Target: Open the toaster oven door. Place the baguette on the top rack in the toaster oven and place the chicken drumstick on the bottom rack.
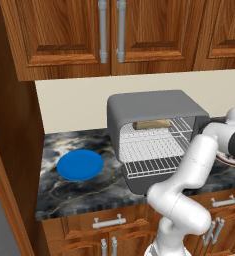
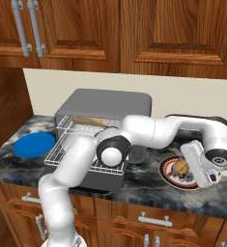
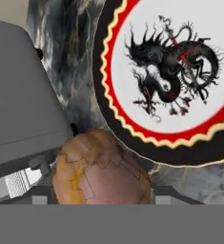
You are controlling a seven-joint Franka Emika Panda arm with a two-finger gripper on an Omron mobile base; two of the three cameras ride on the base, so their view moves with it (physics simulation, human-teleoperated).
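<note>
The toaster oven stands with its door folded down in front. The baguette lies at the back of the top rack; the bottom rack is slid partly out and bare. Right of the oven, my gripper points down over a white plate with a dark red rim. Its jaws are shut on the golden-brown chicken drumstick, which hides most of the fingertips. I cannot tell whether the drumstick still touches the plate.
A round blue plate sits on the marble counter left of the oven. Wooden wall cabinets hang overhead. The oven's grey side is close beside my hand. My arm curves in front of the open oven.
</note>
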